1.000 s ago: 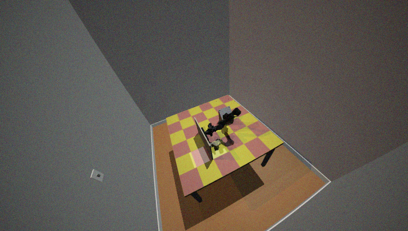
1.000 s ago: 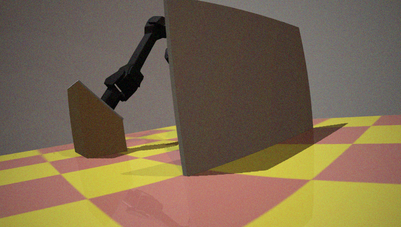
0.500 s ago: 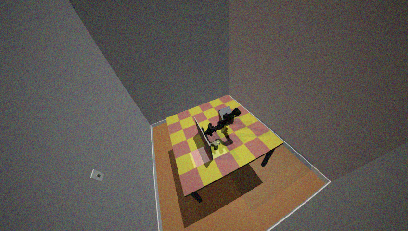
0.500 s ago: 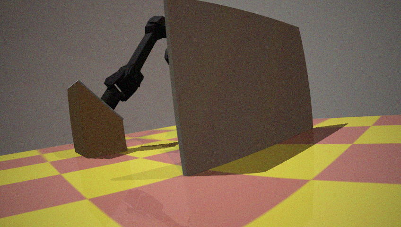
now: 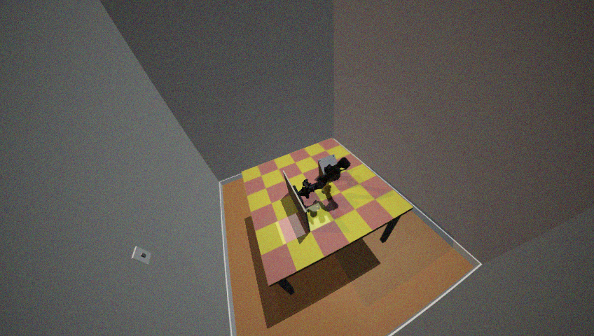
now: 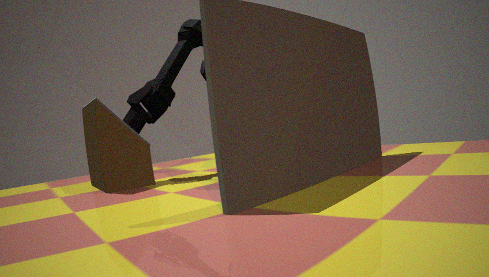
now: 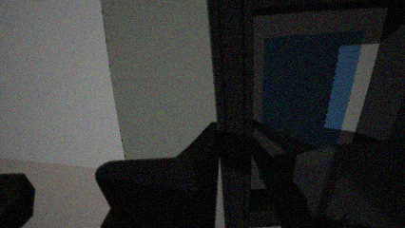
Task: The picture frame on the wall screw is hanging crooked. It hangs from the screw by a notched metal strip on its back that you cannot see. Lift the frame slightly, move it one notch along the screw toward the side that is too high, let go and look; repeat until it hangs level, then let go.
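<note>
The picture frame (image 7: 231, 62) has a dark border, a pale mat and a blue picture, and fills the right of the wrist view in shadow, with a bright strip across it. My gripper (image 7: 234, 142) (image 5: 299, 192) is shut on the frame's near side bar, one dark finger on each side. The frame hangs in front of the upright wall panel (image 7: 162, 81) (image 5: 298, 202) (image 6: 291, 103). The screw and the notched strip are hidden. The exterior view shows only the panel's back, and in the top view the frame is too small to read, so I cannot tell its tilt.
The checkered table (image 5: 333, 243) (image 6: 240, 240) carries the panel, the arm (image 5: 321, 182) (image 6: 168, 68) and a slant-topped block (image 5: 327, 159) (image 6: 118, 154) beside the arm's base. A switch plate (image 5: 139, 255) is on the room wall.
</note>
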### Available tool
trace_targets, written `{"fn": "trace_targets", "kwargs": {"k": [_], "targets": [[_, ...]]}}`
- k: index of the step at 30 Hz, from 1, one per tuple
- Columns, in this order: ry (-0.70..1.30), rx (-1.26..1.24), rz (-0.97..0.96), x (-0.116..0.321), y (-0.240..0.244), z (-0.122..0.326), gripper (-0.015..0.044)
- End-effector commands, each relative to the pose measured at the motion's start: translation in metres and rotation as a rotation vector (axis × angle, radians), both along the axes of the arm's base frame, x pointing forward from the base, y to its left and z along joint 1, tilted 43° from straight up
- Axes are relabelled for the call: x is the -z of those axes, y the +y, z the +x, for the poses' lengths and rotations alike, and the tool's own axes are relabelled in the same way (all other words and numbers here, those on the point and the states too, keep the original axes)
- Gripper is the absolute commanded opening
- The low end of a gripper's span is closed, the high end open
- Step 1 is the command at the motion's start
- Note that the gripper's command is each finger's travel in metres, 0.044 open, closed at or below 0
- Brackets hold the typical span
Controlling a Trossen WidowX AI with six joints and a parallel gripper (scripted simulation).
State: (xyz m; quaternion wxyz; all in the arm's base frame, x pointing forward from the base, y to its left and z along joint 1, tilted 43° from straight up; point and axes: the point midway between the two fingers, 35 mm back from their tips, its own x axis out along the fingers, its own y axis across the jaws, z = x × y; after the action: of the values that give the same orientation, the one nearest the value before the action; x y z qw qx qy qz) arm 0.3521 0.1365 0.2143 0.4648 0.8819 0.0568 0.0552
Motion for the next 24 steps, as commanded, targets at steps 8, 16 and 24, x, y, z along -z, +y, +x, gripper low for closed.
{"fn": "trace_targets", "kwargs": {"k": [8,16,24], "targets": [[0.0,-0.001,0.0,0.0,0.0,-0.0001,0.0],[0.002,0.0,0.005,0.0007,0.0003,0.0,0.0],[0.009,-0.003,0.057,0.0007,0.0003,0.0,0.0]]}}
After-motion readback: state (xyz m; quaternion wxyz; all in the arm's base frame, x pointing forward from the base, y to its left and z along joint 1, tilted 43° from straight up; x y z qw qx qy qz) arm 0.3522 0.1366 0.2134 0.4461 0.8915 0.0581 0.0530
